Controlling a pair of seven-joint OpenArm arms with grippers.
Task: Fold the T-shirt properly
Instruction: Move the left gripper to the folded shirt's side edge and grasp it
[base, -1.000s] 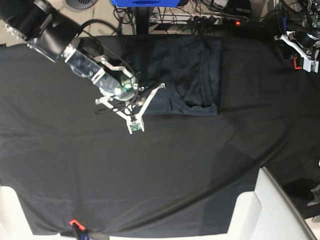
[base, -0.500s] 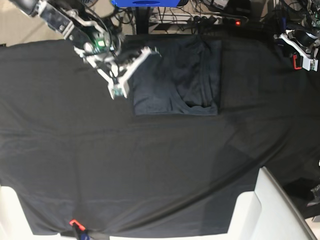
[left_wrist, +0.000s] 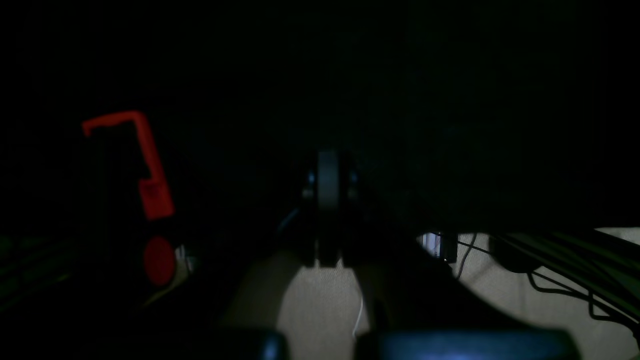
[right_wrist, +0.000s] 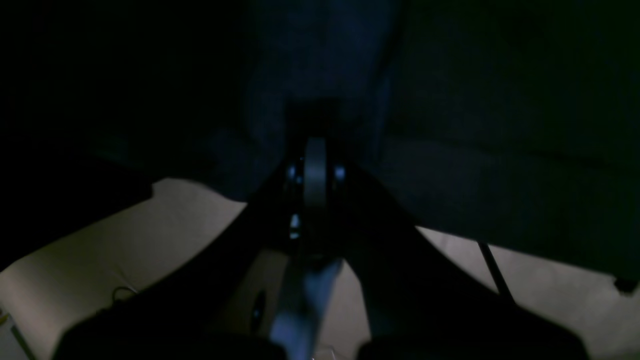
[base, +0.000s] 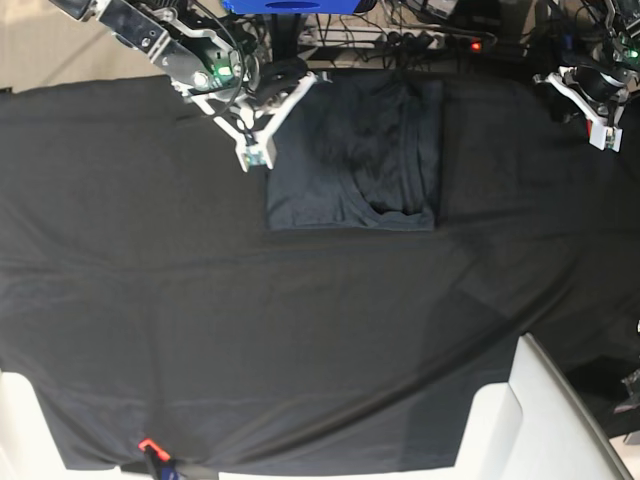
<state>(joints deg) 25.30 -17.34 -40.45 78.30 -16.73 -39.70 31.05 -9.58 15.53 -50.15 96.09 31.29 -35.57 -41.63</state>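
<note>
Overhead — black table covering, cables behind

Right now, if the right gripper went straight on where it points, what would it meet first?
Probably the T-shirt: the right gripper, fingers shut, points down toward its left edge. Depth is unclear; it might meet the table cloth beside it.

A: What sits at the top centre of the frame?
B: The T-shirt, folded into a neat rectangle on the black table cloth.

A: And the arms?
B: The right gripper hangs at upper left, by the shirt's left edge, jaws together. The left gripper is at the far upper right, well apart from it.
</note>
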